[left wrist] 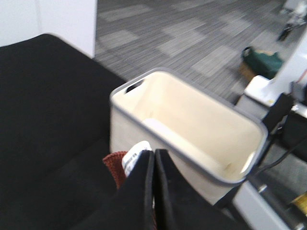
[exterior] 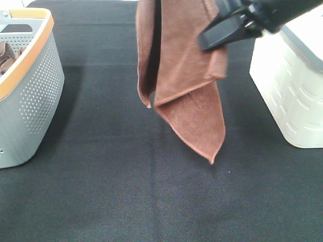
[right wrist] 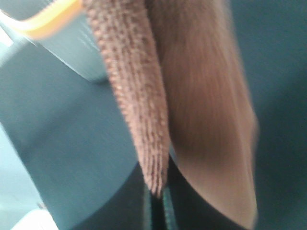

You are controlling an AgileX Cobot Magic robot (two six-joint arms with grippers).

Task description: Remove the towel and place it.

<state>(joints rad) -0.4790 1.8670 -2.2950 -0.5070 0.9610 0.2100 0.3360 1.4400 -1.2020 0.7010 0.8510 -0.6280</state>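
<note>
Both jaws tight atop the towel [exterior: 189, 101].

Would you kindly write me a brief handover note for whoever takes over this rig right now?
Left pincer: shut on the towel, at its tagged corner.
Right pincer: shut on the towel's edge.
Towel: hanging above the table, between the grey basket and the cream bin.
Done: towel is up, clear of the basket.
To do: set it down, then release both pincers.

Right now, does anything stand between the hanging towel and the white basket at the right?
The right pincer and its arm do. Otherwise only black tabletop lies between the towel and the white basket.
</note>
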